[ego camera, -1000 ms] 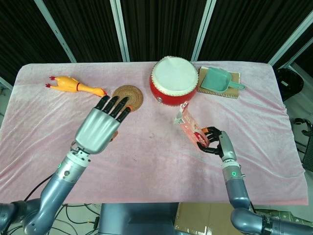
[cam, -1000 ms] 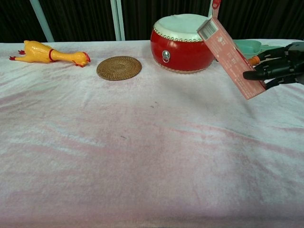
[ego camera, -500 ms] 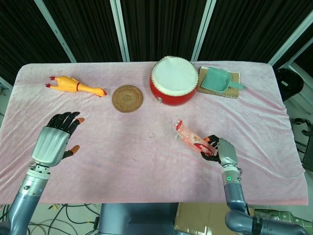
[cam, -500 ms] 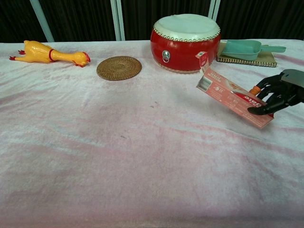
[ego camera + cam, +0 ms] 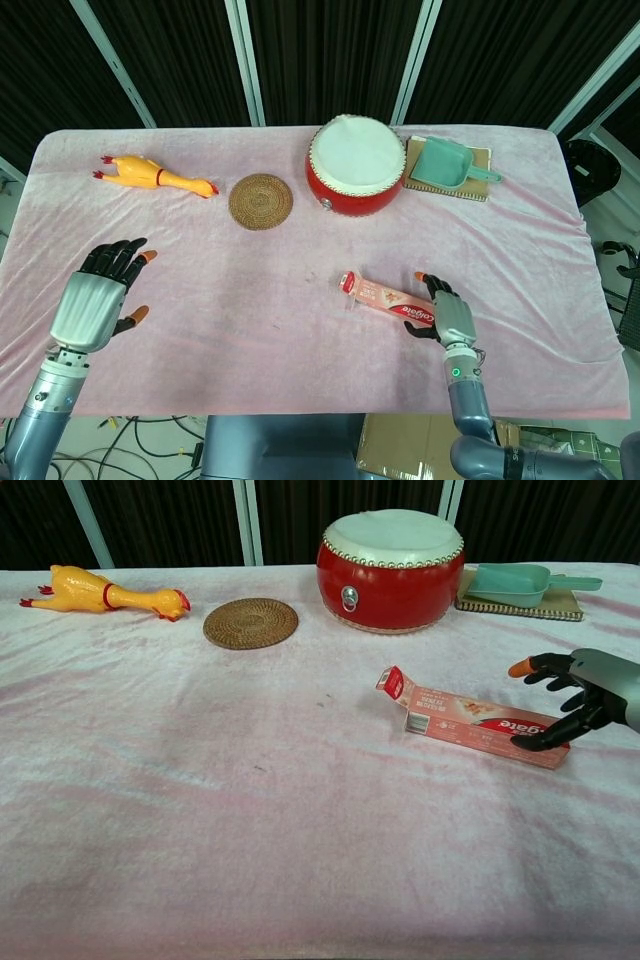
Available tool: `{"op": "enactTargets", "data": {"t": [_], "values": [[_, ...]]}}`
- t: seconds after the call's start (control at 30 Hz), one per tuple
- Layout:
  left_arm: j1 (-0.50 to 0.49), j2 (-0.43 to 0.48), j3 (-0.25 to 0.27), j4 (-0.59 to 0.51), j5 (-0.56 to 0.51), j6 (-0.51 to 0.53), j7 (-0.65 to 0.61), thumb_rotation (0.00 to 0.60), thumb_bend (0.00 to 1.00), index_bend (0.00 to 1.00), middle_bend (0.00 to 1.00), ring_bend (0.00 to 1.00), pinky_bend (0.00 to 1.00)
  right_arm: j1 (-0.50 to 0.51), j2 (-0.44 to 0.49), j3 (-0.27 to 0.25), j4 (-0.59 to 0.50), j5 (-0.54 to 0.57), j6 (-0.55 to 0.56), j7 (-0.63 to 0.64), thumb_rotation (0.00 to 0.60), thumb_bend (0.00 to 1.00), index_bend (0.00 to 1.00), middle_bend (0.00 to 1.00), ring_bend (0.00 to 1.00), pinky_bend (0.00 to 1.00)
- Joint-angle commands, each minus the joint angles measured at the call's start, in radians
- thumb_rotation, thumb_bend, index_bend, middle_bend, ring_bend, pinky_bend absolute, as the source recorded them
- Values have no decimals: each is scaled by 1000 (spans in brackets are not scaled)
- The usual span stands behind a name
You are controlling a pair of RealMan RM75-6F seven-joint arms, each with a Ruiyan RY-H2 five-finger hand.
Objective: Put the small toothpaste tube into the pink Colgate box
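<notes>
The pink Colgate box (image 5: 385,300) (image 5: 478,720) lies flat on the pink cloth, right of centre, with its left end flap (image 5: 391,683) standing open. My right hand (image 5: 445,318) (image 5: 585,692) is at the box's right end. Its thumb tip touches the box's front edge, while the other fingers are spread and lifted off it. My left hand (image 5: 97,303) hovers over the front left of the table with its fingers apart and nothing in it; the chest view does not show it. No small toothpaste tube is visible in either view.
A yellow rubber chicken (image 5: 155,176) (image 5: 105,595) lies at the back left. Beside it is a round woven coaster (image 5: 261,201) (image 5: 251,622). A red drum (image 5: 355,165) (image 5: 392,570) stands at the back centre, with a teal scoop (image 5: 448,162) (image 5: 515,578) on a mat to its right.
The right hand lowered the box from a steep tilt to flat on the cloth and spread its fingers off it. The left hand drew back from the coaster to the front left.
</notes>
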Motion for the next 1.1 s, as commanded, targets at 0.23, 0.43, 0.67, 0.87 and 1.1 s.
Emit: {"op": "enactTargets", "data": {"t": [0.23,0.43,0.67,0.87,1.1], "values": [[84,-16,28,24,27,32,-16,600,0,177,103,116,186,-84,150,-97,-93,-175,85,-11,600,171,62,10,1,108],[168,-19,66,82,18,59,-46,600,0,102,40,58,118,-205,352,-224,-117,-394,184,85,600,158,24,0,0,94],[250,-24,88,185,43,102,-92,600,0,0,0,0,20,-309,537,-324,-21,-569,302,73,600,112,0,0,0,73],[295,-27,59,268,35,129,-176,600,0,0,0,0,1,-394,586,-313,58,-610,408,144,600,112,0,0,0,73],[298,-37,-4,317,-23,84,-253,600,0,0,0,0,0,-414,556,-243,101,-561,400,171,600,112,0,0,0,73]]}}
